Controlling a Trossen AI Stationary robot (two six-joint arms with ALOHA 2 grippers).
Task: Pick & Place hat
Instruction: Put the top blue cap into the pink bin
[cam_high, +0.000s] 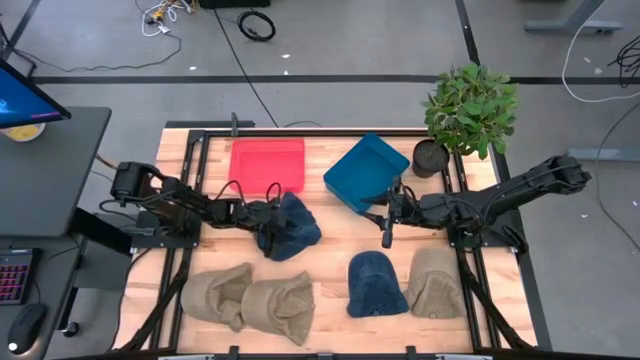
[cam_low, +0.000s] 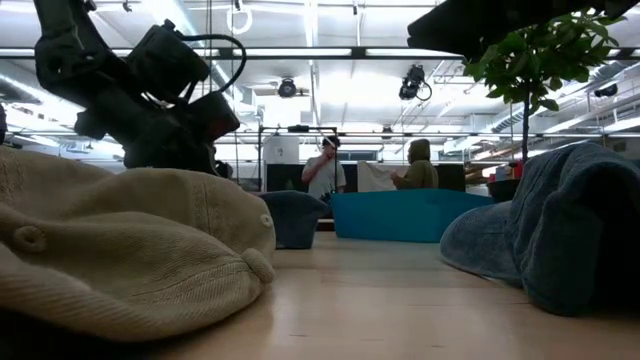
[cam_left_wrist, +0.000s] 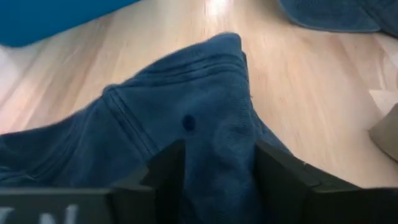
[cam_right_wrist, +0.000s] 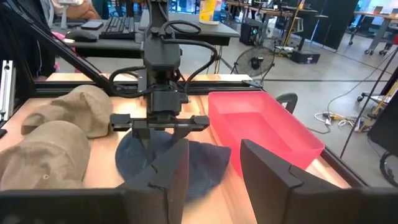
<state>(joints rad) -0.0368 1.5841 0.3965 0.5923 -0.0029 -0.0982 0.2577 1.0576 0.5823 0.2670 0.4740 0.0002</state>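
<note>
A dark blue hat (cam_high: 293, 228) lies on the table in front of the red bin (cam_high: 268, 163); it also shows in the low view (cam_low: 293, 218). My left gripper (cam_high: 268, 230) stands over it and is closing on its cloth (cam_left_wrist: 211, 124). My right gripper (cam_high: 387, 226) is open and hovers above bare table beside the blue bin (cam_high: 365, 172), touching nothing; its fingers frame the left gripper (cam_right_wrist: 163, 132) and the hat (cam_right_wrist: 199, 163). A second blue hat (cam_high: 375, 285) rests on the table near its front edge. My left gripper has the dark blue hat's crown (cam_left_wrist: 217, 155), just below its top button (cam_left_wrist: 188, 122), between its two parted fingers (cam_left_wrist: 165, 174). The fingers come from above, slanting down. The cloth is bunched into a raised fold between them, and the hat's lower edge (cam_right_wrist: 186, 177) lies on the table.
Three tan hats lie near the front edge: two at the left (cam_high: 215, 293) (cam_high: 282, 305) and one at the right (cam_high: 435, 282). A potted plant (cam_high: 470, 105) stands at the far right corner. Bare wood (cam_high: 340, 235) lies between the two grippers. People stand in the room behind (cam_low: 325, 170).
</note>
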